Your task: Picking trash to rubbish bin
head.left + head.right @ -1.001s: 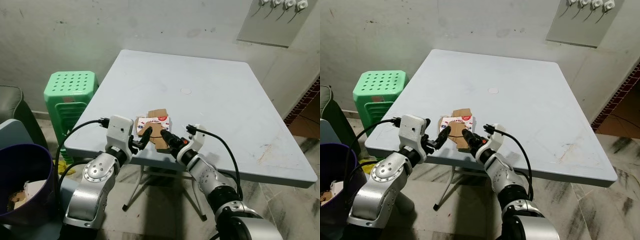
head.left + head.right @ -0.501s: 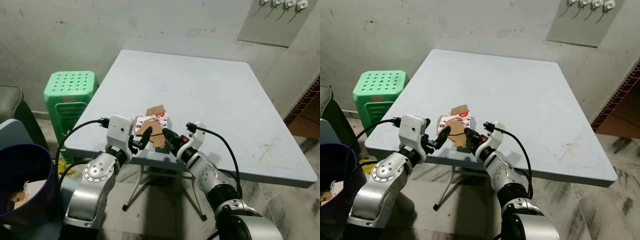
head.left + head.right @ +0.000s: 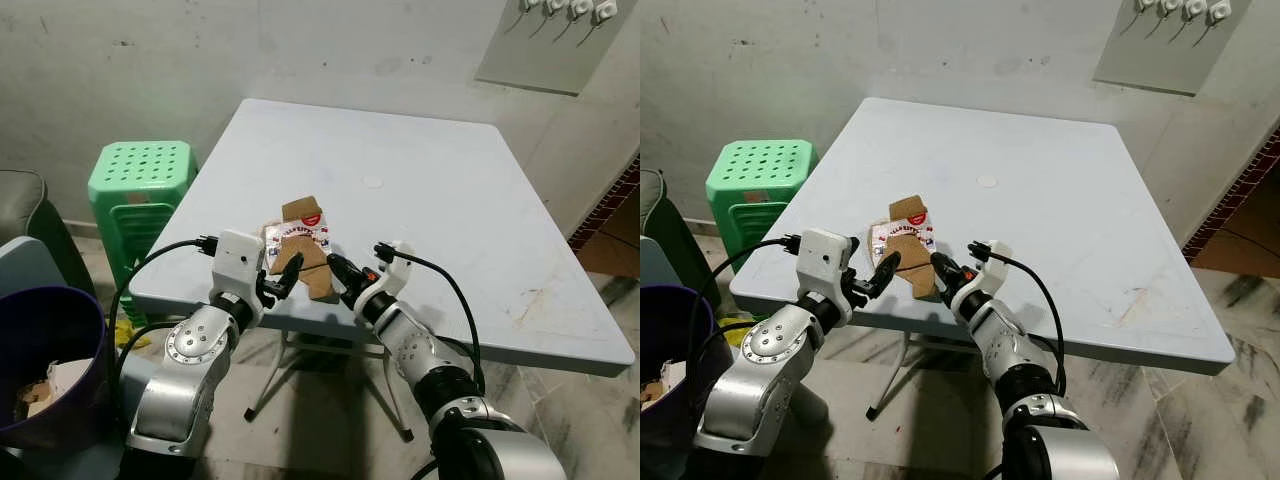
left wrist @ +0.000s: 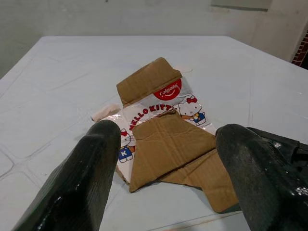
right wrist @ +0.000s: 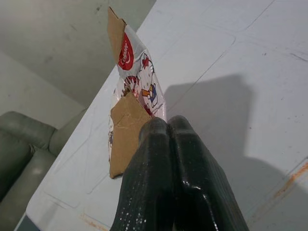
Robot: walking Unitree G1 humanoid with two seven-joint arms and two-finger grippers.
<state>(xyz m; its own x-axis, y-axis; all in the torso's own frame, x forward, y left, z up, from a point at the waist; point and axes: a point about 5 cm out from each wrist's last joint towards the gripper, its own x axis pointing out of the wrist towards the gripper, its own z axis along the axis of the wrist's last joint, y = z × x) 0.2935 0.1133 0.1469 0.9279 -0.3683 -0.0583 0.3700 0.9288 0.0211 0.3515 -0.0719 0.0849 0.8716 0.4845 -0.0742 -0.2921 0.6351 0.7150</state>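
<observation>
**Both grippers at the flattened toothpaste carton on the bench edge**

Right gripper point(image 3: 938, 268) has its two black fingers pressed together, pinching the near brown flap of the flattened carton point(image 3: 301, 245); its wrist view shows the fingertips point(image 5: 166, 132) closed tight with the card rising just beyond them. Left gripper point(image 3: 288, 272) sits at the carton's other side with its fingers spread wide; its wrist view shows one finger point(image 4: 91, 168) on each side of the card and holding nothing.

The carton is an unfolded toothpaste box, brown card on the inside and white with red lettering and cartoon figures on the printed face. It lies at the near edge of the pale blue bench point(image 3: 430, 200), with its far flap tilted up off the surface. A small round white mark point(image 3: 372, 182) sits farther back on the bench, well apart from the carton.

On a pale blue chair to the robot's left stands a dark purple rubbish bin point(image 3: 55, 350) with scraps inside, and behind it a green plastic stool point(image 3: 140, 185) beside the bench.
</observation>
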